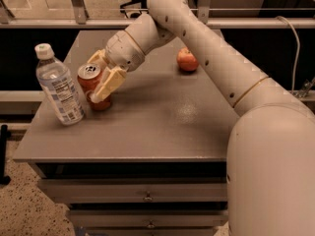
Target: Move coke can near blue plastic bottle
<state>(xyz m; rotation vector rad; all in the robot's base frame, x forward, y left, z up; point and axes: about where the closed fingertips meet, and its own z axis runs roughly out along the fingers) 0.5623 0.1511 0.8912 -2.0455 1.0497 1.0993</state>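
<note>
**Can in the open gripper, right beside the bottle**

Camera view: A grey table (162, 124) with drawers (147, 196) under its top fills the middle of the scene. The robot's pale arm (206, 48) reaches in from the lower right, across the table toward its left side. The gripper (97, 79) is at the left part of the tabletop, its two yellowish fingers (109, 82) open around the can (88, 84), one on the near side and one on the far side. The red can stands roughly upright with its silver top showing, its base down at the table surface; whether it rests fully on the table cannot be told. The bottle (58, 85), clear with a white cap and a pale label, stands upright just to the left of the can, the two almost touching. A red apple (187, 59) lies toward the back of the table, well apart from the can and bottle. A thin cable (296, 43) hangs at the right edge.
</note>
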